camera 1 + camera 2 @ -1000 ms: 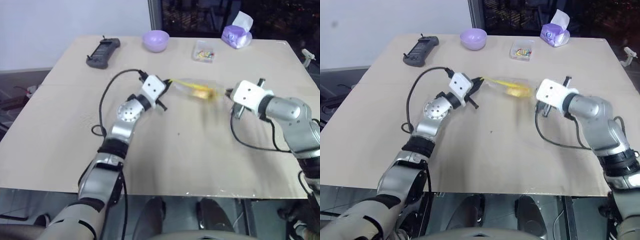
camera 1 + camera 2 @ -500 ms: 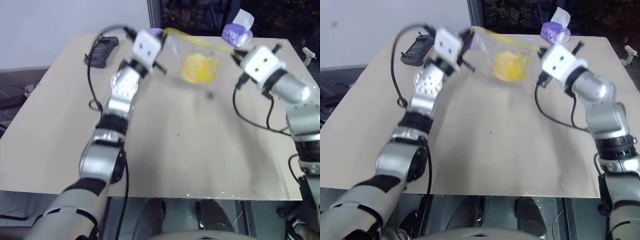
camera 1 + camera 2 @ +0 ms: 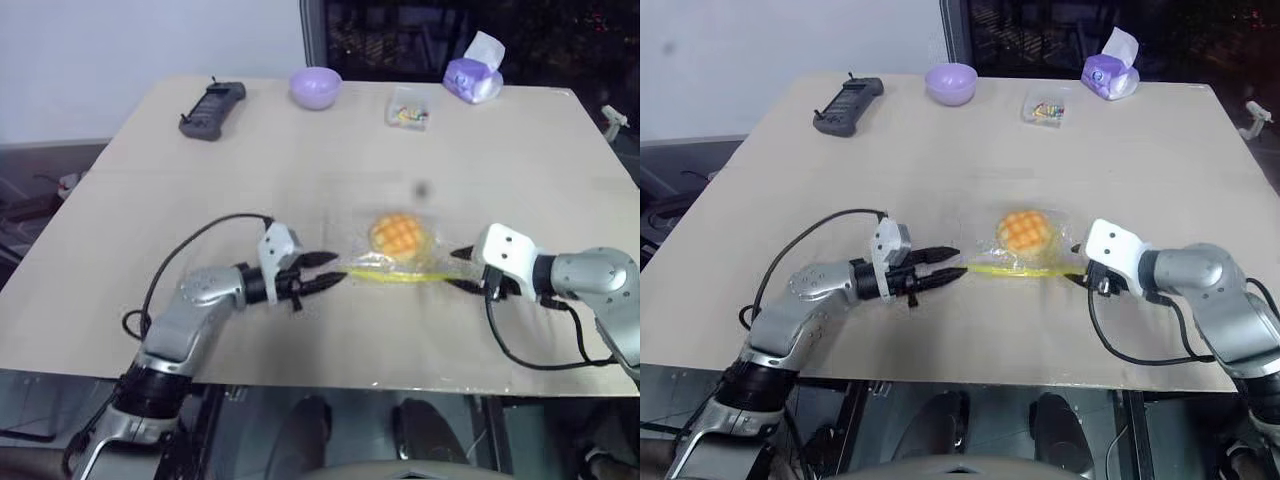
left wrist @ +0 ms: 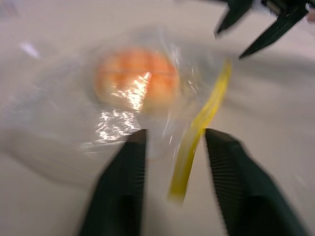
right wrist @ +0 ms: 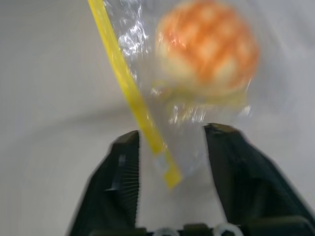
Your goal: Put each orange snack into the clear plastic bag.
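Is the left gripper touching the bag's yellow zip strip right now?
Apart. In the left wrist view the left gripper's fingers stand open, and the yellow zip strip lies between them untouched.

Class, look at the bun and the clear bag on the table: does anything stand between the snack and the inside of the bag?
Nothing visible does. The orange snack already lies inside the clear plastic bag, which rests flat on the table. The left gripper and right gripper sit open at either end of the yellow zip strip.
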Controlling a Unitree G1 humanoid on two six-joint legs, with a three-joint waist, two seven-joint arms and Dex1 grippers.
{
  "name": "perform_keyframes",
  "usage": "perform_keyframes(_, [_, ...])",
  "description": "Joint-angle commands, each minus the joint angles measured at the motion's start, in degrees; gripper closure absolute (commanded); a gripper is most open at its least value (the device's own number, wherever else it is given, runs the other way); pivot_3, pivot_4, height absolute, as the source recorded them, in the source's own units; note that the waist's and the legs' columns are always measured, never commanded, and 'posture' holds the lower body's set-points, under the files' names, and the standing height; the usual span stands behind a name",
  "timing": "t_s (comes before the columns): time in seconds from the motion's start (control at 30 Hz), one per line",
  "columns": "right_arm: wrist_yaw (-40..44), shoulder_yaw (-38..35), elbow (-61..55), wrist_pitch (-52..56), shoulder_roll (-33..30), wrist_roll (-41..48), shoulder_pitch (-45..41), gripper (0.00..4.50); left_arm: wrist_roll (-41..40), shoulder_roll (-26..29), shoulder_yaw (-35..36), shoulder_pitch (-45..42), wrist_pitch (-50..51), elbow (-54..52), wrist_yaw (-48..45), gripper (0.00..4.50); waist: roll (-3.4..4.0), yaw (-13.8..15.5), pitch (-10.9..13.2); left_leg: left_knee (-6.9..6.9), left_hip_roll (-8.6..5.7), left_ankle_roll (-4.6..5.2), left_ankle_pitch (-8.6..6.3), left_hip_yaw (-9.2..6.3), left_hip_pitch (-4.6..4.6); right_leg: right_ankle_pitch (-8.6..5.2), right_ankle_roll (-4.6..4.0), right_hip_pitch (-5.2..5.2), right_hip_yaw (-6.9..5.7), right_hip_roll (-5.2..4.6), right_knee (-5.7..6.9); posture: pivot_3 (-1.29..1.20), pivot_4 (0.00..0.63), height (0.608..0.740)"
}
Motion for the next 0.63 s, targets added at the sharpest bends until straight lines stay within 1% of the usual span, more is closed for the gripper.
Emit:
perform_keyframes(0.03, [3.4, -6.4, -2.2, 1.7, -1.7, 6.1, 4.0, 1.81, -4.8, 1.8, 4.9, 1.3, 4.5, -2.6, -1.1, 1.98, -0.01, 0.2, 0.0, 0.0, 0.0, 0.0, 0.0, -0.01, -0.01, 0.0, 0.0, 0.0, -0.01, 0.0, 0.0, 0.0, 0.15, 0.74])
perform_keyframes(0.1, [4.7, -11.7, -2.3, 2.9, -0.9, 11.6, 7.6, 1.81, -6.8, 3.6, 7.3, 3.5, 6.0, -2.6, -2.8, 1.98, -0.03, 0.1, 0.0, -0.01, 0.02, 0.0, 0.0, -0.01, -0.07, 0.0, 0.0, -0.01, -0.02, 0.0, -0.09, 0.0, 0.15, 0.74])
perform_keyframes(0.17, [6.2, -19.1, -0.4, 2.9, 0.4, 16.5, 12.1, 1.81, -8.6, 5.3, 11.2, 5.2, 7.4, -1.6, -3.0, 1.98, -0.04, 0.0, 0.0, -0.05, 0.03, 0.0, 0.0, 0.02, -0.08, 0.0, 0.0, -0.05, 0.05, -0.01, -0.11, 0.0, 0.15, 0.74])
perform_keyframes(0.23, [9.3, -30.8, 5.1, 2.8, 1.2, 22.7, 16.2, 1.81, -12.2, 8.0, 17.2, 6.1, 10.7, -1.3, -3.1, 1.98, -0.09, 0.2, 0.1, -0.08, 0.05, 0.0, 0.0, 0.04, -0.09, -0.01, -0.01, -0.05, 0.04, -0.01, -0.16, 0.0, 0.15, 0.74])
perform_keyframes(0.3, [11.5, -38.5, 9.4, 2.2, 1.1, 27.0, 18.1, 1.81, -15.2, 10.0, 21.3, 7.6, 13.0, -3.6, -3.6, 1.98, -0.15, 0.3, 0.1, -0.08, 0.05, 0.01, -0.01, 0.05, -0.1, -0.01, -0.01, -0.04, 0.01, -0.02, -0.16, 0.0, 0.15, 0.74])
perform_keyframes(0.33, [12.0, -40.6, 10.8, 1.9, 0.9, 28.1, 18.6, 1.81, -16.5, 10.5, 22.5, 8.2, 13.9, -5.0, -3.7, 1.98, -0.14, 0.3, 0.1, -0.08, 0.04, 0.01, -0.01, 0.07, -0.06, -0.01, -0.01, 0.0, 0.03, -0.03, -0.15, 0.0, 0.15, 0.74])
perform_keyframes(0.4, [15.2, -47.2, 13.1, 2.9, -0.1, 31.9, 20.7, 1.81, -19.0, 12.9, 27.0, 11.1, 15.7, -6.9, -5.1, 1.98, -0.13, 0.3, 0.1, -0.08, 0.05, 0.01, -0.01, 0.12, 0.06, -0.01, -0.01, 0.06, 0.08, -0.04, -0.14, 0.0, 0.15, 0.74])
perform_keyframes(0.47, [17.6, -49.8, 14.5, 1.8, -1.5, 31.7, 23.6, 1.81, -20.4, 15.0, 30.2, 13.2, 17.3, -7.1, -6.1, 1.98, -0.13, 0.3, 0.1, -0.12, 0.08, 0.01, -0.02, 0.14, 0.07, -0.01, -0.01, 0.06, 0.09, -0.02, -0.14, 0.0, 0.15, 0.74])
perform_keyframes(0.57, [19.2, -50.2, 16.2, -0.4, -2.7, 30.5, 26.5, 1.81, -20.5, 16.7, 33.8, 15.5, 17.5, -6.1, -6.8, 1.98, -0.13, 0.2, 0.1, -0.19, 0.13, 0.01, -0.02, 0.15, 0.1, -0.02, -0.02, 0.04, 0.09, 0.02, -0.14, 0.0, 0.15, 0.74])
perform_keyframes(0.63, [20.2, -50.4, 16.9, -1.3, -3.3, 30.3, 27.6, 1.81, -19.0, 18.0, 35.5, 17.9, 15.9, -6.3, -8.2, 1.98, -0.13, 0.0, 0.1, -0.19, 0.15, 0.01, -0.02, 0.23, 0.14, -0.02, -0.02, 0.04, 0.18, 0.04, -0.13, 0.0, 0.15, 0.74])
